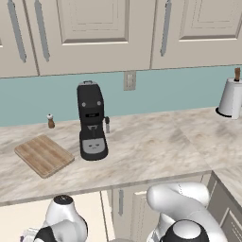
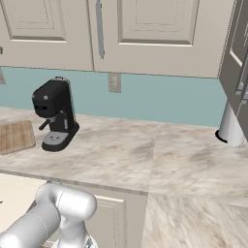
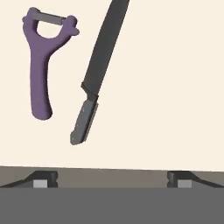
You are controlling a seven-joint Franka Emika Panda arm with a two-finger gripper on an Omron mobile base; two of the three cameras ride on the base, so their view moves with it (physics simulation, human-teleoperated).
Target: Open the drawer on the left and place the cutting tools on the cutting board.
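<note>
The long marbled grey-and-tan stone counter runs under the cream cupboards. Below its left edge, the wide cream drawer is pulled out, and the arm reaches down into it. On the counter stands the tall black coffee machine. Just left of it lies the flat light-brown wooden cutting board, with nothing on it yet.

Inside the drawer, on the pale floor, lie the slim knife with a dark blade and black handle and the purple Y-shaped peeler. They are near each other but not touching.

The gripper hangs over them with its two fingers spread wide apart and nothing between them.

To do the next bit well, I think it should line up over one tool, put a finger on each side of the handle, go straight down, then squeeze.
</note>
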